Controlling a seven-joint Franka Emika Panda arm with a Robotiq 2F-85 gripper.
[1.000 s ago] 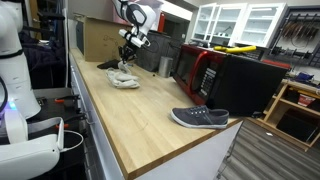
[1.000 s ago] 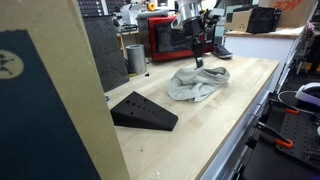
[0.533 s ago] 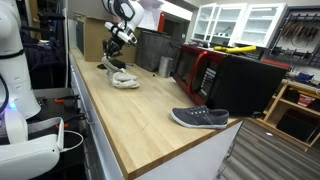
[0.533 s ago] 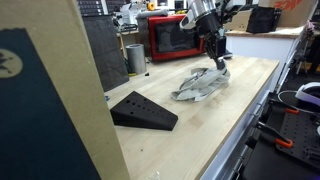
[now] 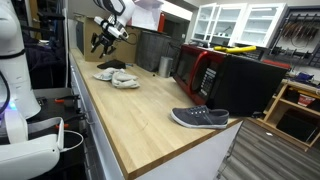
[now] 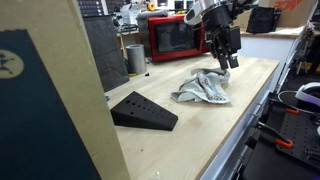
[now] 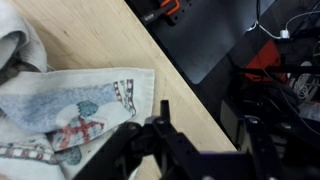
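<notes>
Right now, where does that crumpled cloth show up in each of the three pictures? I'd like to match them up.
In an exterior view: the cloth lies upper left, at the far end of the wooden counter.
In an exterior view: the cloth lies right of centre, beyond the black wedge.
Wrist view: the cloth fills the left side, near the counter's edge.
Shared landmark: the light wood counter top, in all three.

Left part of the cloth [image 7: 70, 110] beyond the wrist view's edge; hand [image 7: 198, 145] dark and blurred at bottom

Both exterior views face the cloth [image 6: 203, 88] from opposite ends of the counter [image 5: 140, 125]; the wrist view looks down close above it
</notes>
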